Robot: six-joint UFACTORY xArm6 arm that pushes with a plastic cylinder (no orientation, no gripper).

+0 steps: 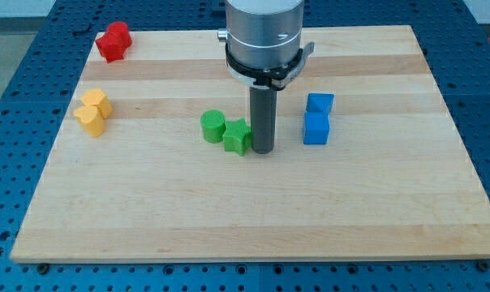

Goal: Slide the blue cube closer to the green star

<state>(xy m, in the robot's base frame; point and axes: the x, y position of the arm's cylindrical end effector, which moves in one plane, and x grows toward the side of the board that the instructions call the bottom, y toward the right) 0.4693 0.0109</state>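
A blue cube (315,129) sits right of the board's middle, with a second blue block (320,103) touching it just above. The green star (238,136) lies near the middle, with a green cylinder (214,126) touching its left side. My tip (263,151) rests on the board right beside the green star's right side, and the blue cube is a short way to the tip's right.
A red block (113,41) sits at the wooden board's (245,219) top left corner. Two yellow blocks (92,113) lie together at the left edge. Blue perforated table surrounds the board.
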